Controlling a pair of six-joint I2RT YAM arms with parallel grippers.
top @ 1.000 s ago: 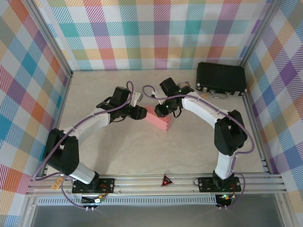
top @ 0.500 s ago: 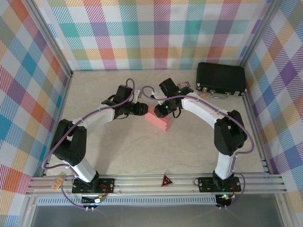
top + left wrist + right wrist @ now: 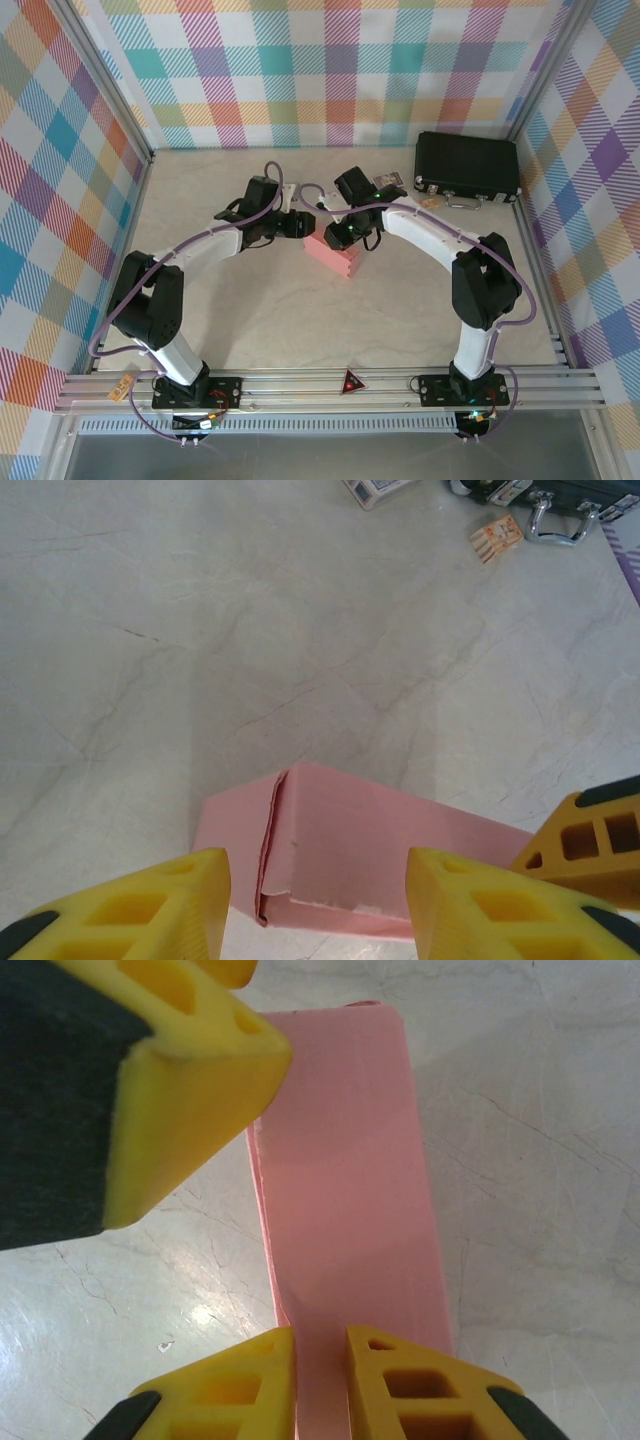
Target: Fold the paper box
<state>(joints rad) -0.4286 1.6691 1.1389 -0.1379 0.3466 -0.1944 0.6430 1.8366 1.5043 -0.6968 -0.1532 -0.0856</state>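
Paper box [image 3: 335, 258] seemed light and crease-prone, best gripped at a folded edge; right jaws stood slightly apart over the box, left jaws hung released.

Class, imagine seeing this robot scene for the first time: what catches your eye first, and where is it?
The salmon-pink paper box stands out in the middle of the pale table. The right gripper hovers slightly open over it, while the left gripper stands open at its end. Then come the black case in the far right corner and the bright plaid walls around it all.
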